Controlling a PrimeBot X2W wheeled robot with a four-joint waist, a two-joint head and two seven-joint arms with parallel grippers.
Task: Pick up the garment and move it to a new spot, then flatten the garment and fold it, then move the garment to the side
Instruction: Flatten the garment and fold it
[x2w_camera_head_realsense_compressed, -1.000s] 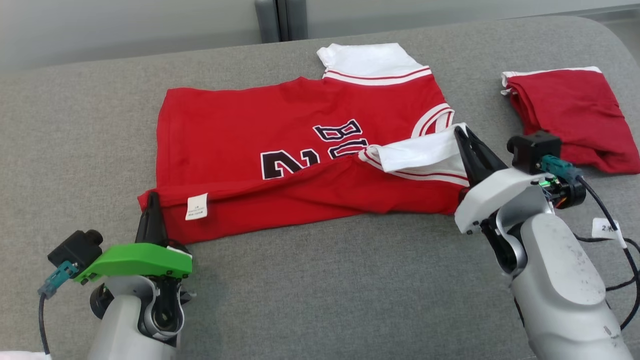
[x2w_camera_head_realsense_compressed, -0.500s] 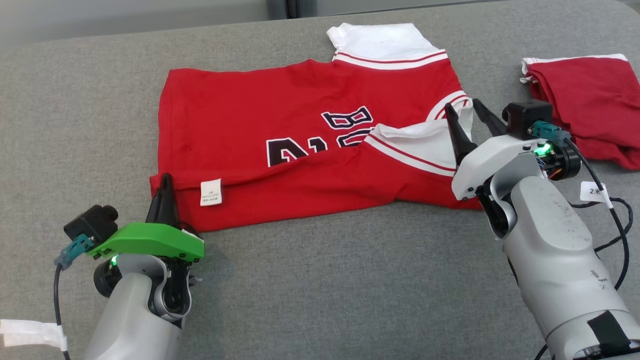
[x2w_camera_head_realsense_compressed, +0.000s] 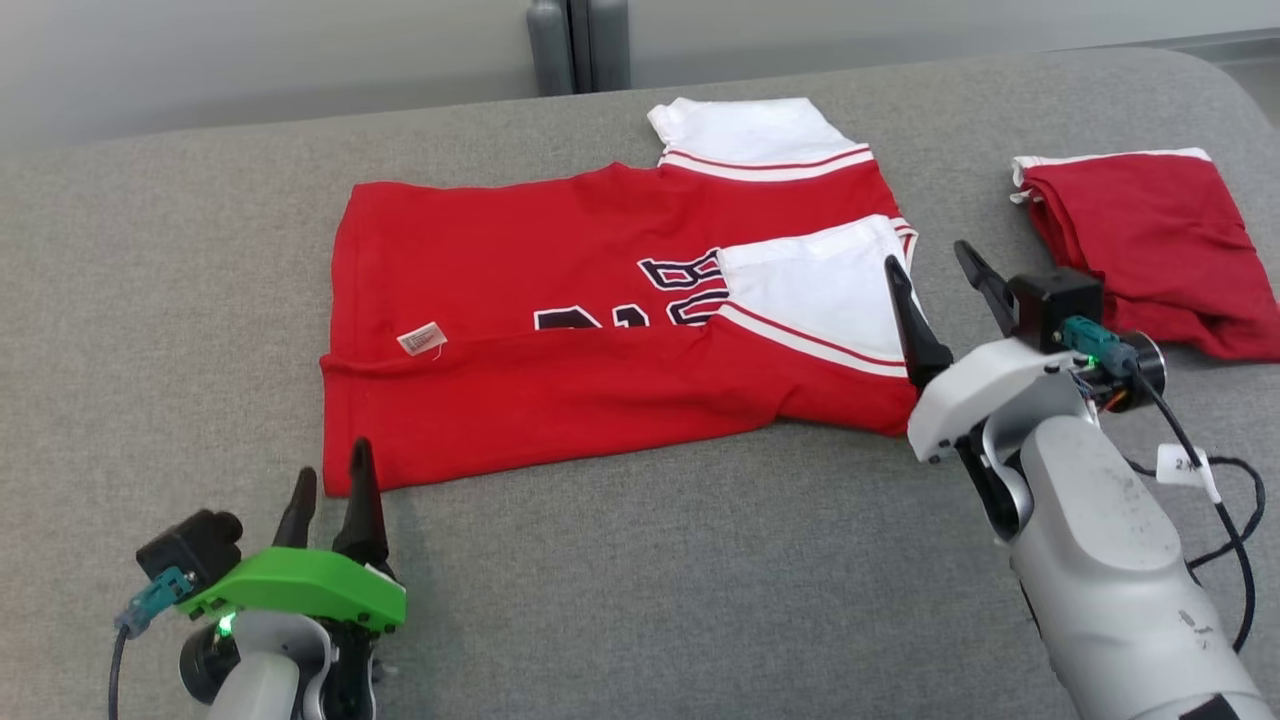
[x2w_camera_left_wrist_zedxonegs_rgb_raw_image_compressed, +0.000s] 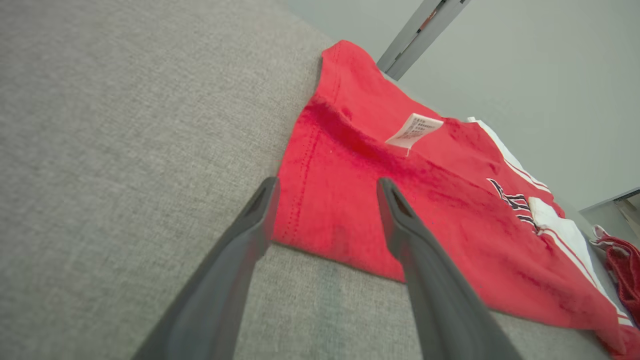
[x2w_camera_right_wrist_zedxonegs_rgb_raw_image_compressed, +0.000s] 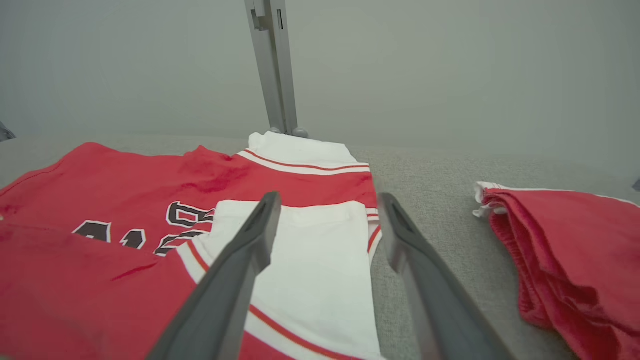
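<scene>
Red garment (x2w_camera_head_realsense_compressed: 520, 250), edge folded, grey surface (x2w_camera_head_realsense_compressed: 650, 560) around

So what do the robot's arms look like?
Both have pale grey forearms and two long, pointy black fingers. The left gripper wears a bright green cover, the right gripper a white one. Each carries a small black camera with a teal plug and cable.

Soft even indoor light, faint shadow beside the left gripper (x2w_camera_head_realsense_compressed: 332, 462) on the grey upholstery (x2w_camera_head_realsense_compressed: 700, 560), head view sharp, wrist views wide-angle, near fingers (x2w_camera_left_wrist_zedxonegs_rgb_raw_image_compressed: 425, 280) slightly blurred
</scene>
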